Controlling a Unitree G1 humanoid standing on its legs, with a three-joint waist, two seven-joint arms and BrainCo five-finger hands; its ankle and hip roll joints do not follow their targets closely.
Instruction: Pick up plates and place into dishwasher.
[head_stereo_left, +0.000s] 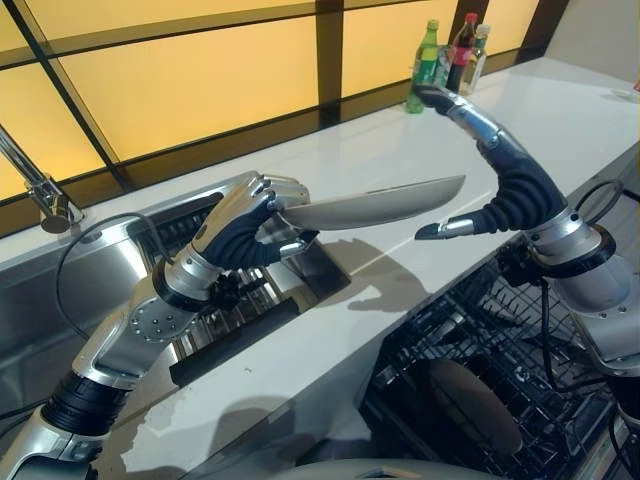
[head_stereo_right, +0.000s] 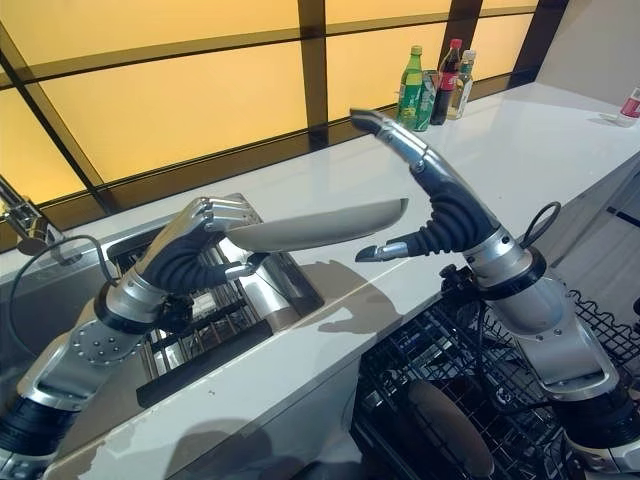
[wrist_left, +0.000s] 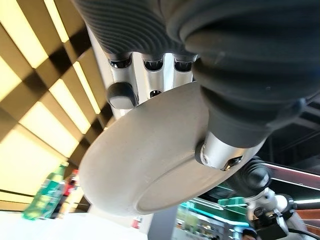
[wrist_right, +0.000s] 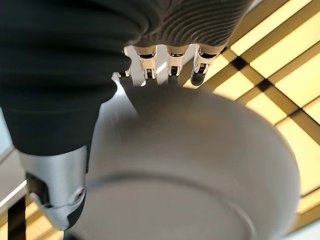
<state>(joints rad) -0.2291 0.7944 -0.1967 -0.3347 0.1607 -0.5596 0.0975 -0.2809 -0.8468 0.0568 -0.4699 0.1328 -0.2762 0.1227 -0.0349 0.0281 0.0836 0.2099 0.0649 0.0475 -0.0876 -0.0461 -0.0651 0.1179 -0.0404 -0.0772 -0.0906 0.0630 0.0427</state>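
Dishwasher rack (head_stereo_left: 480, 340): I see it open below the bench edge, under my right arm.
Right robot hand (head_stereo_left: 500, 195): fingers spread, thumb low, touching nothing.
Plate (head_stereo_left: 375, 205): level over the bench (head_stereo_left: 420, 150), rim pointing into that open hand.
Left robot hand (head_stereo_left: 250, 225): clamped on the plate's left rim.

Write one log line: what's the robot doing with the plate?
plate: held mid-air | left hand: gripping rim | right hand: open beside far rim | dishwasher rack: open below
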